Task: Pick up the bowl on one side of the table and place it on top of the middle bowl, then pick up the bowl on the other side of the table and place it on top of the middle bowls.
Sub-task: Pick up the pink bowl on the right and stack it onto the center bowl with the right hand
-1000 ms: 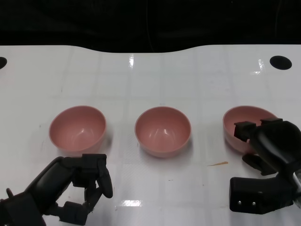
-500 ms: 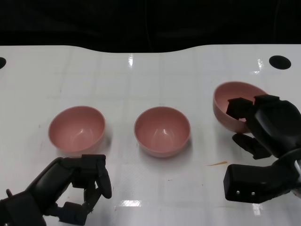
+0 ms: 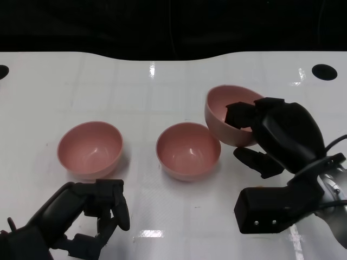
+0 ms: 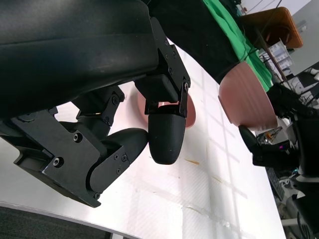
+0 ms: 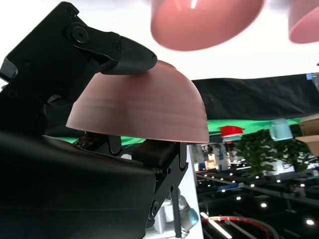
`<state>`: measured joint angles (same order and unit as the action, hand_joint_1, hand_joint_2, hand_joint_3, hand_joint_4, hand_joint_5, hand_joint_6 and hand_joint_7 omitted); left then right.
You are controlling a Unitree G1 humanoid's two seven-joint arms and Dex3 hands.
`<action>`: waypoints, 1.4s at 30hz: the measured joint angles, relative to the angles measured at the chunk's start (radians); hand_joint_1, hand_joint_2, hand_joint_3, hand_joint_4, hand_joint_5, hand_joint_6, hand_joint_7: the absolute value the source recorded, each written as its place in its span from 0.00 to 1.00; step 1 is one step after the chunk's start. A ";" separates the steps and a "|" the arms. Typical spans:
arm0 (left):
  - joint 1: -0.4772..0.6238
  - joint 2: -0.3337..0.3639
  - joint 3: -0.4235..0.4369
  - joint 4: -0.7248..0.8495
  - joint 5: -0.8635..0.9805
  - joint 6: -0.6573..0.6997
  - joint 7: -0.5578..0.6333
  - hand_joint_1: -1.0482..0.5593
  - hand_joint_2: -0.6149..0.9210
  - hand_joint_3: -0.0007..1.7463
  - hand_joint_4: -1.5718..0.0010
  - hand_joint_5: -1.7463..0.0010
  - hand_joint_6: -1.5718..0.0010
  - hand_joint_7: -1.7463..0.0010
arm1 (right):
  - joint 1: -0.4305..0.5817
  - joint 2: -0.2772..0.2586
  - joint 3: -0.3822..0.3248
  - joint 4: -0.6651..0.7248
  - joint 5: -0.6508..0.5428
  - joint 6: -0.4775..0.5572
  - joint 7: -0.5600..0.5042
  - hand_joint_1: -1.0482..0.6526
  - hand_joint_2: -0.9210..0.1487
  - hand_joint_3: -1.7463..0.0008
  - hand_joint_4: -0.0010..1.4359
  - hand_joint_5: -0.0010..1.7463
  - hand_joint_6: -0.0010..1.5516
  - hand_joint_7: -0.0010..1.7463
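Note:
Three pink bowls are in view. My right hand [image 3: 276, 135] grips one bowl [image 3: 227, 116] by its rim and holds it off the table, tilted, just right of the middle bowl [image 3: 187, 150]. In the right wrist view the held bowl [image 5: 144, 107] fills the centre with one finger on its outside and the other inside it, and the middle bowl [image 5: 204, 20] lies beyond it. The left bowl [image 3: 90, 149] sits on the table. My left hand [image 3: 89, 214] hovers low in front of it, fingers curled in and holding nothing. The left wrist view shows the left hand [image 4: 124, 124] and the held bowl [image 4: 246, 97] in the air.
The white table [image 3: 162, 92] has a black hole [image 3: 324, 71] at the far right and another at the far left edge. A black backdrop lies behind the table. A small orange sliver on the table from earlier is now hidden by my right arm.
My right hand has lifted the right bowl off the table and carried it left, toward the middle bowl. The left hand has stayed where it was.

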<state>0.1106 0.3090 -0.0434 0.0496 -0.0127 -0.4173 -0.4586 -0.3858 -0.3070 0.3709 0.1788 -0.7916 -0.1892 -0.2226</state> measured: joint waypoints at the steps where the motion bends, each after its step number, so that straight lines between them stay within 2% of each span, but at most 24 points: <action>1: 0.000 0.000 0.000 -0.002 0.000 0.006 0.000 0.58 0.67 0.78 0.47 0.00 0.52 0.13 | -0.010 0.015 0.008 0.004 -0.001 0.004 0.006 0.47 0.52 0.32 0.68 1.00 0.54 0.86; 2: -0.001 0.000 0.000 -0.004 0.000 0.011 0.000 0.58 0.68 0.77 0.46 0.00 0.52 0.13 | -0.020 0.032 0.020 0.009 -0.002 0.006 0.009 0.48 0.51 0.33 0.68 1.00 0.54 0.84; 4: -0.003 -0.001 0.000 -0.005 -0.001 0.013 0.000 0.57 0.68 0.77 0.46 0.00 0.52 0.14 | -0.037 0.057 0.038 0.023 -0.005 0.002 0.011 0.50 0.53 0.34 0.68 1.00 0.57 0.75; 5: -0.002 -0.001 0.000 -0.005 -0.001 0.013 0.000 0.58 0.68 0.77 0.46 0.00 0.52 0.14 | -0.044 0.068 0.045 0.034 -0.007 0.001 0.010 0.50 0.55 0.32 0.68 1.00 0.58 0.74; 6: -0.002 -0.002 0.000 -0.004 -0.001 0.013 0.000 0.58 0.68 0.77 0.46 0.00 0.51 0.14 | -0.051 0.074 0.051 0.044 -0.009 -0.001 0.007 0.51 0.59 0.29 0.69 1.00 0.58 0.77; 8: 0.000 -0.002 0.000 -0.005 -0.001 0.015 0.000 0.58 0.68 0.77 0.46 0.01 0.51 0.14 | -0.069 0.087 0.068 0.070 -0.022 -0.009 -0.002 0.51 0.64 0.26 0.69 1.00 0.53 0.92; 10: 0.000 -0.002 0.000 -0.008 -0.002 0.022 0.000 0.58 0.68 0.77 0.45 0.00 0.51 0.14 | -0.083 0.103 0.079 0.095 -0.033 -0.010 -0.010 0.51 0.66 0.24 0.70 1.00 0.51 0.98; 16: 0.000 -0.002 0.001 0.000 -0.009 0.012 0.000 0.57 0.68 0.77 0.46 0.01 0.52 0.14 | -0.117 0.146 0.110 0.169 -0.039 -0.015 -0.017 0.50 0.65 0.25 0.72 1.00 0.51 1.00; 23: 0.000 -0.002 0.001 0.000 -0.009 0.012 0.000 0.58 0.68 0.77 0.46 0.00 0.52 0.14 | -0.139 0.159 0.140 0.221 -0.046 -0.017 -0.022 0.50 0.64 0.28 0.70 1.00 0.50 1.00; 27: 0.000 -0.002 0.001 0.000 -0.008 0.012 0.000 0.58 0.68 0.77 0.46 0.01 0.52 0.14 | -0.148 0.161 0.145 0.234 -0.043 -0.015 0.001 0.50 0.57 0.31 0.67 1.00 0.47 0.99; 28: 0.000 -0.002 0.001 -0.001 -0.008 0.013 0.000 0.58 0.68 0.77 0.45 0.01 0.52 0.14 | -0.152 0.161 0.146 0.236 -0.043 -0.015 0.009 0.50 0.54 0.33 0.66 1.00 0.49 0.91; 29: 0.000 -0.002 0.000 -0.005 -0.008 0.014 0.000 0.58 0.68 0.77 0.45 0.01 0.52 0.14 | -0.155 0.161 0.146 0.241 -0.043 -0.014 0.017 0.50 0.53 0.34 0.65 1.00 0.50 0.88; 31: 0.000 -0.002 0.000 -0.016 -0.008 0.020 0.000 0.57 0.68 0.77 0.46 0.01 0.51 0.14 | -0.158 0.161 0.149 0.249 -0.043 -0.013 0.024 0.50 0.49 0.40 0.63 1.00 0.59 0.59; 34: 0.001 -0.002 0.000 -0.027 -0.007 0.032 0.000 0.57 0.68 0.77 0.46 0.01 0.51 0.14 | -0.159 0.161 0.151 0.257 -0.043 -0.013 0.025 0.50 0.47 0.42 0.62 1.00 0.62 0.50; 35: 0.001 -0.002 0.000 -0.027 -0.007 0.033 0.001 0.57 0.68 0.77 0.46 0.01 0.52 0.14 | -0.161 0.161 0.152 0.259 -0.044 -0.012 0.030 0.47 0.35 0.56 0.61 0.84 0.62 0.38; 37: 0.001 -0.003 -0.001 -0.027 -0.007 0.033 0.001 0.57 0.68 0.77 0.46 0.00 0.52 0.13 | -0.169 0.158 0.161 0.268 -0.047 -0.005 0.057 0.45 0.20 0.74 0.61 0.73 0.67 0.22; 38: 0.002 -0.004 -0.001 -0.027 -0.007 0.033 0.001 0.57 0.68 0.77 0.46 0.00 0.52 0.13 | -0.173 0.154 0.169 0.270 -0.054 0.001 0.071 0.41 0.10 0.84 0.59 0.57 0.64 0.14; 40: 0.003 -0.004 -0.002 -0.029 -0.007 0.033 0.001 0.57 0.68 0.77 0.47 0.00 0.52 0.13 | -0.182 0.144 0.189 0.271 -0.082 0.014 0.106 0.37 0.02 0.90 0.56 0.47 0.60 0.06; 42: 0.004 -0.005 -0.003 -0.031 -0.005 0.035 0.001 0.57 0.68 0.77 0.47 0.00 0.52 0.13 | -0.194 0.135 0.208 0.274 -0.110 0.032 0.145 0.33 0.01 0.91 0.52 0.44 0.57 0.03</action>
<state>0.1145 0.3041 -0.0467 0.0182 -0.0181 -0.3827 -0.4579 -0.5801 -0.1715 0.5787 0.4527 -0.9012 -0.1576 -0.0780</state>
